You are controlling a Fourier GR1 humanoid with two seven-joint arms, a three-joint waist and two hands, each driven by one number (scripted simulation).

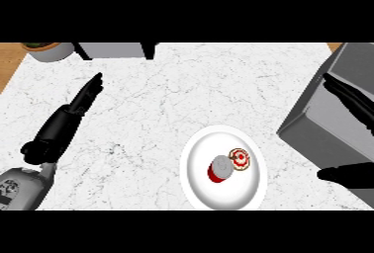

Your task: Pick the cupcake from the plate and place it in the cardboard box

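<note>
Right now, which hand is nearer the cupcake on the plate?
Right. The right hand is just past the right rim of the plate from the cupcake; the left hand lies far to its left across the counter.

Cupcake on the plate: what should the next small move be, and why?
Probably shift the right robot hand left, toward the cupcake. The cupcake sits on the plate, untouched. That hand is open at the view's right edge, by the box, and looks nearer than the left robot hand, which rests open at the far left.
</note>
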